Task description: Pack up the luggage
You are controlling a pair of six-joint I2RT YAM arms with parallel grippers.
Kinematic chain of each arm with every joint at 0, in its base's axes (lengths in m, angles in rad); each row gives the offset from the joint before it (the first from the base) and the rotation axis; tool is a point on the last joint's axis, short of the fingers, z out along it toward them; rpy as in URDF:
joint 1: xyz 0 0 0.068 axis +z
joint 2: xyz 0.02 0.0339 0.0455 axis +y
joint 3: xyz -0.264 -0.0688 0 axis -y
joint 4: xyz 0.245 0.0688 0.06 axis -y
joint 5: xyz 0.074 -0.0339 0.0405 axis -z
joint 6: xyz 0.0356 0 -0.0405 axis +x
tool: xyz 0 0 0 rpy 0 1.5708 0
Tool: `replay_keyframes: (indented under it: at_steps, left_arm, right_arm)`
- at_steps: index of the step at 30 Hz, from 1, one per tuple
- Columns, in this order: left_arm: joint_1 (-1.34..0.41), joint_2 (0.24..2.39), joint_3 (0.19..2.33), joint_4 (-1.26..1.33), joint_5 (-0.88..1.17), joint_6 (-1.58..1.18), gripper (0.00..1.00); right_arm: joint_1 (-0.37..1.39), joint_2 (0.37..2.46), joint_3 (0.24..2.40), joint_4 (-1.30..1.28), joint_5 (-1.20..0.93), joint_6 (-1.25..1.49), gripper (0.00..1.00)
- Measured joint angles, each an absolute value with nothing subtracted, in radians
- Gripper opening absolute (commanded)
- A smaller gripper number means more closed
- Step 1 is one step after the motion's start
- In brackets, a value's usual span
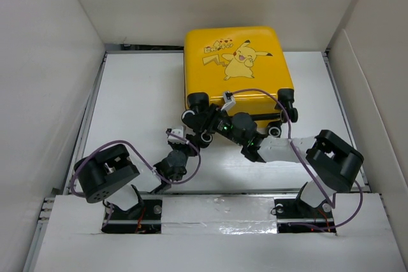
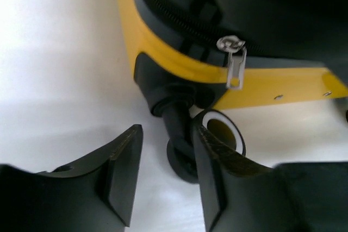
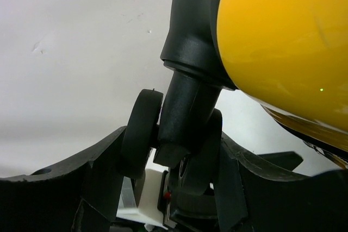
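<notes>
Your white table (image 1: 134, 106) fills the walled bay, and the luggage (image 1: 255, 87) lies flat on it at the far middle. It is closed, with its yellow shell facing up, the Pikachu cartoon (image 1: 239, 55) towards the back wall and the wheeled end towards you. Both arms reach for that near end. Your right arm (image 1: 335, 160) comes in from the right and crosses under the case's near edge to its left corner, while your left arm (image 1: 105, 173) rises from the lower left to the same corner. In the right wrist view, your right gripper (image 3: 171, 139) straddles the black castor (image 3: 187, 101) at that corner. One finger sits against the outer wheel disc and the other against the far side, so it looks clamped on the castor. Your left gripper (image 2: 167, 131) has its fingers (image 2: 122, 161) spread apart. A black wheel stem (image 2: 174, 120) hangs from the yellow corner in the gap between them, nearer the right-hand finger, and nothing is pinched. Just behind that finger you can see a white-rimmed wheel (image 2: 223, 131). Above it, a small silver zipper pull (image 2: 236, 71) hangs from the dark zip band that runs round the shell.
</notes>
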State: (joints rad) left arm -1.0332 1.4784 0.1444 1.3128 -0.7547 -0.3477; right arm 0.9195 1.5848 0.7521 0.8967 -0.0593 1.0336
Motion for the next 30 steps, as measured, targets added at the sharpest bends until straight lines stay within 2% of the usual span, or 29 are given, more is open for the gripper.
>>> replay_keyframes:
  at_steps: [9, 17, 21, 24, 30]
  left_arm:
    - [-0.952, 1.494, 0.178, 1.335, -0.581, -0.363, 0.48]
    - [-0.939, 1.493, 0.199, 1.343, -0.530, -0.385, 0.49]
    - [-0.939, 1.493, 0.225, 1.337, -0.548, -0.384, 0.45]
    - [-0.939, 1.493, 0.244, 1.335, -0.556, -0.382, 0.39]
    - [-0.934, 1.402, 0.138, 1.320, -0.557, -0.371, 0.42]
  right_arm:
    - [0.912, 1.585, 0.752, 0.913, -0.064, 1.049, 0.15]
    - [0.902, 1.585, 0.752, 0.937, -0.071, 1.061, 0.14]
    - [0.897, 1.585, 0.752, 0.955, -0.070, 1.074, 0.15]
    - [0.891, 1.584, 0.751, 0.976, -0.072, 1.082, 0.21]
    - [0.892, 1.555, 0.683, 0.975, -0.107, 1.038, 0.42]
